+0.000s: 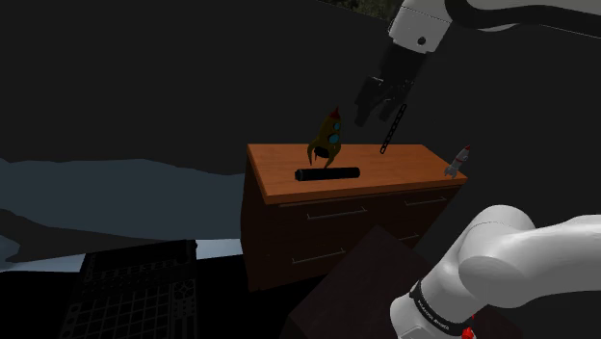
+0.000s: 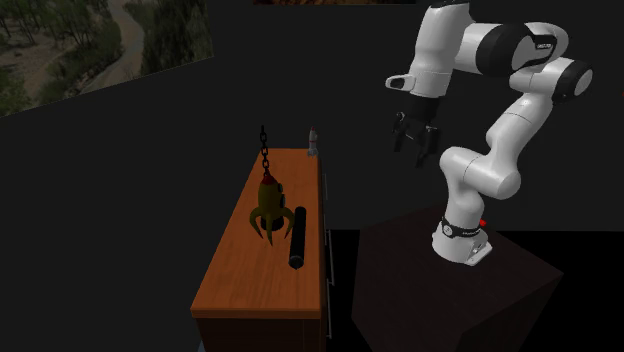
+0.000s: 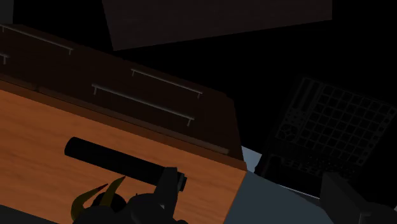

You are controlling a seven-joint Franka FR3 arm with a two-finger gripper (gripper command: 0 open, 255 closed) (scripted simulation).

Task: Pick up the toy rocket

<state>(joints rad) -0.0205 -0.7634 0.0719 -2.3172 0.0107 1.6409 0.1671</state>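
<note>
The rocket [image 1: 328, 138], olive with a teal window and a red tip, is seen standing upright on its fins near the middle of the wooden dresser [image 1: 405, 162]. A black cylinder [image 1: 327, 174] is laid just in front of it, towards the drawer side. A chain [image 1: 389, 133] is seen rising behind it, and a small grey rocket [image 1: 460, 161] is stood at a far corner.

The claw [image 1: 378, 114] is held in the air with its fingers spread and nothing between them. In the shoulder view it is placed above and to the right of the rocket, apart from it. In the second exterior view it is shown higher than the rocket and out over the drawer side of the dresser. In the wrist view the rocket's yellowish fins are seen beside one finger [image 3: 170, 184].
</note>
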